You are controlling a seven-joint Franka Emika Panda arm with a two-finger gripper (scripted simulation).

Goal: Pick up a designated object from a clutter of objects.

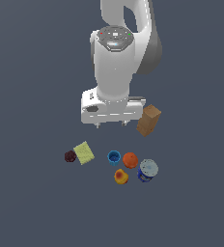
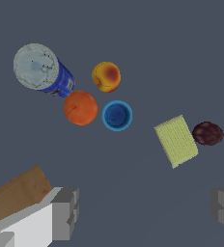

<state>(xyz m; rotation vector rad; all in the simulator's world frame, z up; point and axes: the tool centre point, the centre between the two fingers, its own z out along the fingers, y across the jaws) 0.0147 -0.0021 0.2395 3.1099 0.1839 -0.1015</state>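
The small bright blue cup (image 1: 114,157) stands upright, open end up, in the middle of the clutter; it also shows in the wrist view (image 2: 117,116). An orange ball (image 1: 130,159) (image 2: 80,108) sits right beside it. My gripper (image 1: 111,124) (image 2: 145,208) is open and empty. It hangs well above the surface, behind the cup in the exterior view. Its two fingers (image 2: 65,212) stand wide apart and touch nothing.
A yellow-red fruit (image 1: 121,176) (image 2: 106,76) and a blue-white can (image 1: 147,170) (image 2: 41,69) lie near the cup. A brown box (image 1: 148,120) (image 2: 17,193) is close beside the gripper. A yellow-green sponge (image 1: 84,152) (image 2: 176,141) and a maroon ball (image 1: 70,156) (image 2: 207,133) lie at the exterior view's left.
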